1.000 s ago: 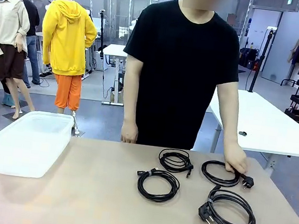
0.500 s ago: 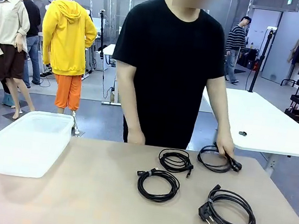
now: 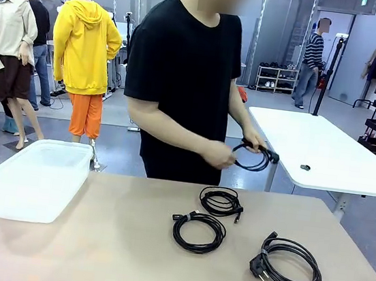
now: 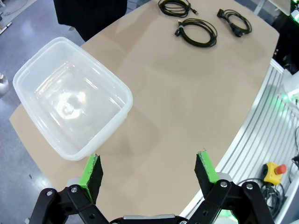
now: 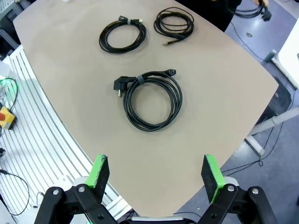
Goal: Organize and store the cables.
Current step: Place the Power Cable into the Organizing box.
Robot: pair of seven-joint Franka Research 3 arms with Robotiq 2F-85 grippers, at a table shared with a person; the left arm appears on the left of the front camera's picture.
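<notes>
The fourth cable [image 3: 256, 157] has left the tabletop: it lay at the far right edge a second ago and is now held in the air beyond that edge, a loose coil between the person's two hands [image 3: 219, 154], forearms bent at waist height, body turned sideways. Three cables remain on the table [image 3: 92, 252]: the far coil [image 3: 221, 201] close to the far edge, the middle coil [image 3: 199, 231] just in front of it, and the thick cable [image 3: 260, 266] well apart at the right, near the right edge but clear of it. The clear container [image 3: 36, 177] sits at the far left corner, against the edge. Bare tabletop lies open between container and coils. The left gripper [image 4: 148, 169] hangs high above the near side by the container, fingers spread wide and holding nothing. The right gripper [image 5: 155, 170] hangs above the near edge, spread likewise, with the thick cable ahead of it.
</notes>
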